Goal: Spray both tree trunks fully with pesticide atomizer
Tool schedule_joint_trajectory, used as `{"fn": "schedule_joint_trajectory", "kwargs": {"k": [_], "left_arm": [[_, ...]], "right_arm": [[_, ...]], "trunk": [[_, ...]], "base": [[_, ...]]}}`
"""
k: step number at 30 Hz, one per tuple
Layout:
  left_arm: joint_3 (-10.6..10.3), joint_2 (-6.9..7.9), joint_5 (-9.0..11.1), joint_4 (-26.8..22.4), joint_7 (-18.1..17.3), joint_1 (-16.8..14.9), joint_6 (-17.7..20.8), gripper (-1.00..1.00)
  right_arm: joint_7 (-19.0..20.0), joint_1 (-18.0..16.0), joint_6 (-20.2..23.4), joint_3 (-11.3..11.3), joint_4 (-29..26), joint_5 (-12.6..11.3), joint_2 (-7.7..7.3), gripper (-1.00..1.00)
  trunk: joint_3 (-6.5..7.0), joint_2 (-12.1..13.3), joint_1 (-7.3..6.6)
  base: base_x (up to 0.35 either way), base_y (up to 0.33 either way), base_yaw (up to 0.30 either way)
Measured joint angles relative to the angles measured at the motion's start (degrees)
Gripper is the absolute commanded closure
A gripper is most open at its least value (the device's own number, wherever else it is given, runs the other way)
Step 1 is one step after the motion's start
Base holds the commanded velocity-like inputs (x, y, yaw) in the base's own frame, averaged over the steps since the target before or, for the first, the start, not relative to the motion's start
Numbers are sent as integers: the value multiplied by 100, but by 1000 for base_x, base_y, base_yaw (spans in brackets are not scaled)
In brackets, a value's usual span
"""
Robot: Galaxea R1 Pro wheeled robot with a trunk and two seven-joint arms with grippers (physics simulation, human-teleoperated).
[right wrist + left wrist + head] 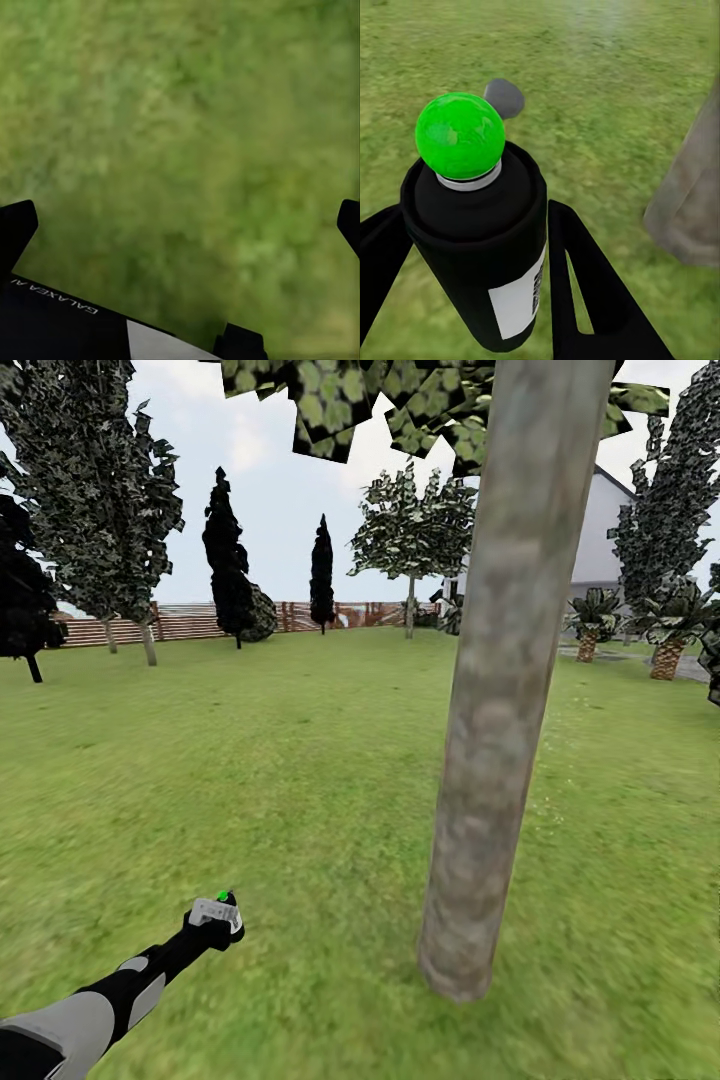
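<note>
The pesticide atomizer [214,912] is a small black sprayer with a green dot on top, and my left gripper [213,922] is shut on it low over the lawn at lower left. In the left wrist view the atomizer [472,225] shows a dark body, a white label and a green ball cap, clamped between the black fingers [585,277]. A thick mottled grey-brown tree trunk [505,680] rises just right of it and appears in the wrist view too [690,202]. A second broad-leaved tree [410,550] stands far back. My right gripper [180,225] hangs open over grass.
Lawn [250,760] stretches to a brown slat fence [190,622] at the back. Dark conifers [228,560] stand along it. Short palms [668,630] and a pale house wall [600,540] lie at the right. Leaf canopy [400,400] hangs overhead.
</note>
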Motion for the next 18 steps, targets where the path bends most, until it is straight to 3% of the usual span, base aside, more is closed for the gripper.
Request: {"fn": "schedule_joint_trajectory", "kwargs": {"k": [4,18], "left_arm": [[0,0,0,0,0,0,0,100],[0,-70,-8,3,0,0,0,100]], "right_arm": [[-1,0,0,-1,2,0,0,-100],[0,0,0,-1,-1,0,0,-100]], "trunk": [[0,0,0],[0,0,0]], "base": [[0,-33,-1],[0,-202,0]]}}
